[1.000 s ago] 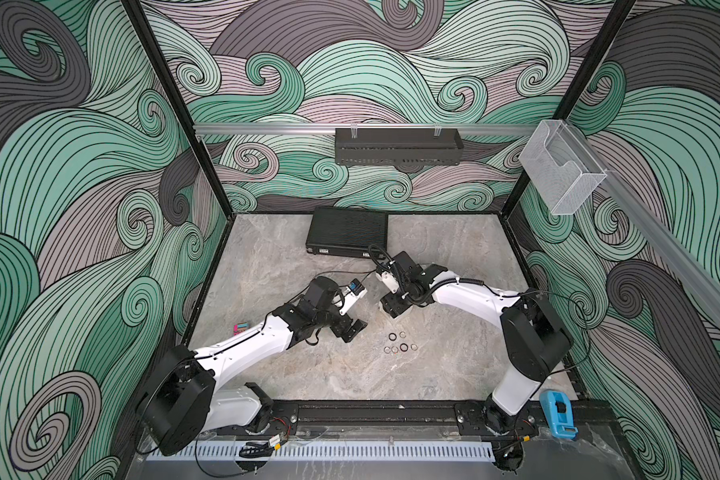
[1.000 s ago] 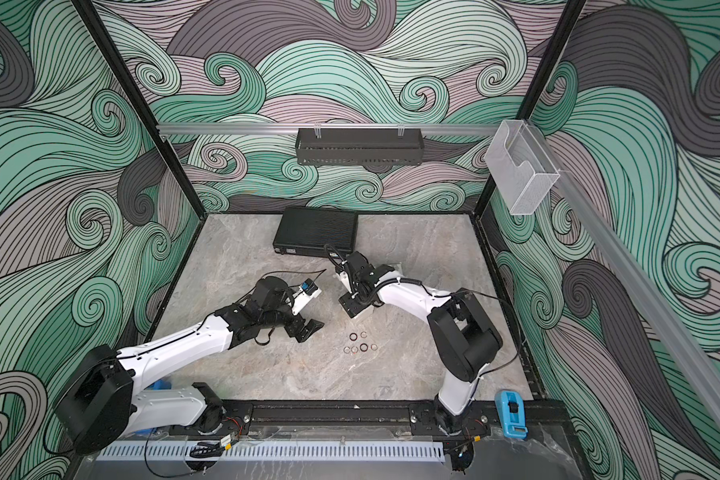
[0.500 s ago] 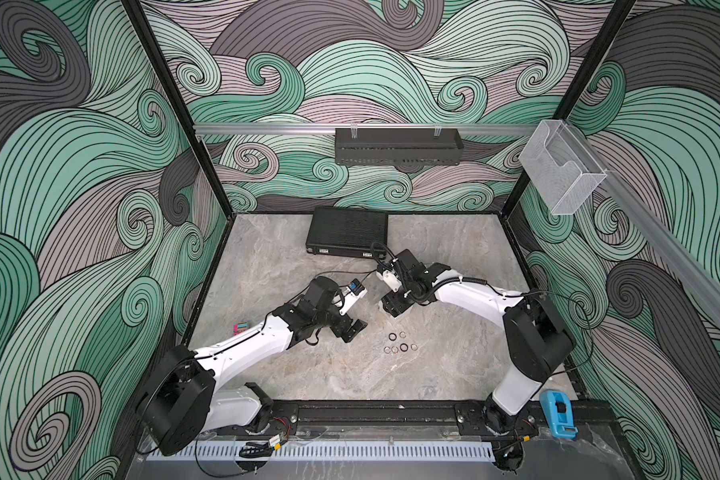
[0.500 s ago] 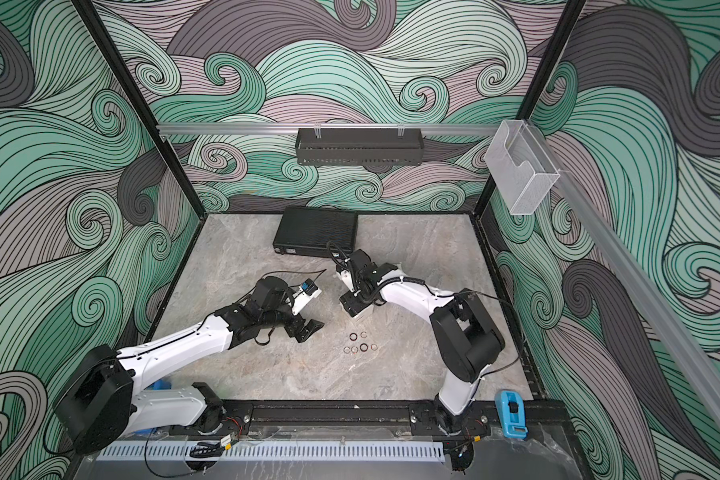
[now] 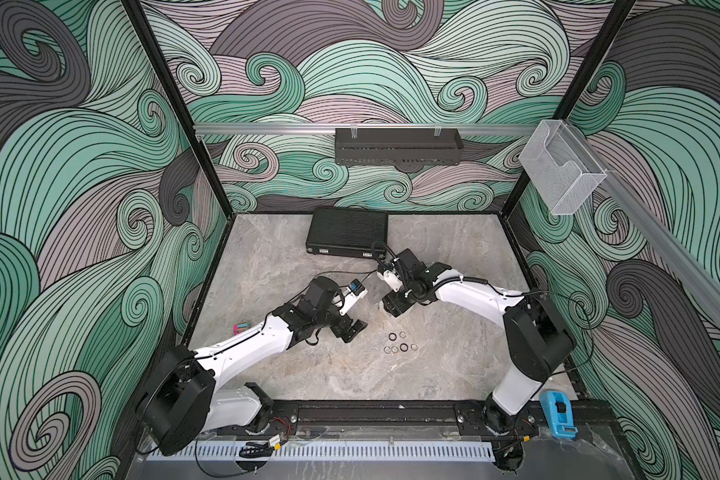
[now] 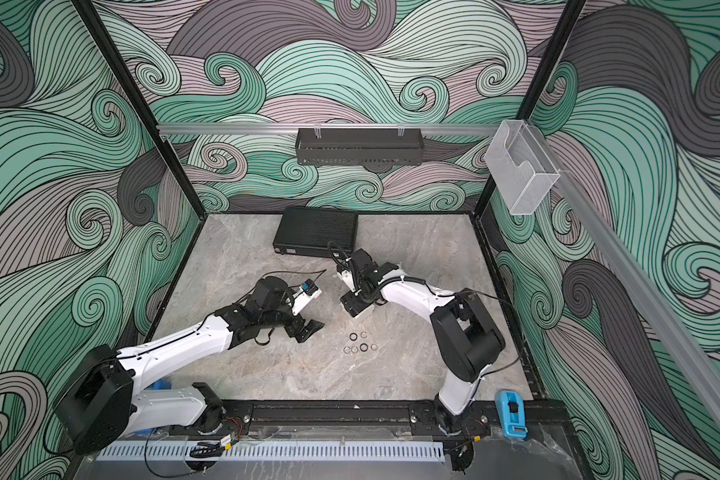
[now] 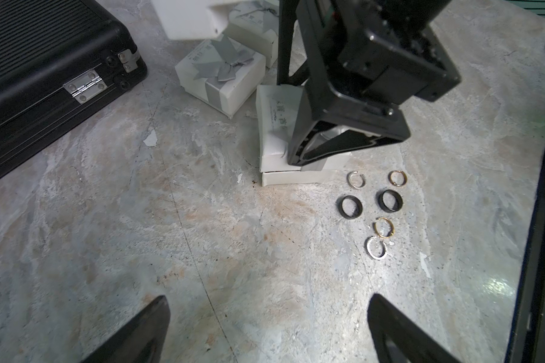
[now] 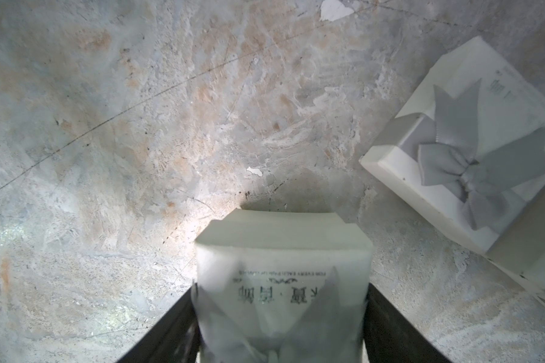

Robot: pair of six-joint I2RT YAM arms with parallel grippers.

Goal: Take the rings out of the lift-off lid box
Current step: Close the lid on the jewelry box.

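All six rings (image 5: 393,336) are seen laid out on the bench (image 5: 308,374), lower centre of a top view, so emptying is judged done. The lidded lift-off lid box (image 8: 280,251), contents hidden, is clasped by the right fingers (image 8: 170,330); releasing is called for next. The left fingers (image 7: 132,333) are spread, empty.

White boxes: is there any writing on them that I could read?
"FOR EVERY": small line on the box in the right gripper; the rest blurs.
Larger Chinese characters next to it: upside down, partly covered, unreadable.
Print on the bowed box: too small.
Nothing else readable.
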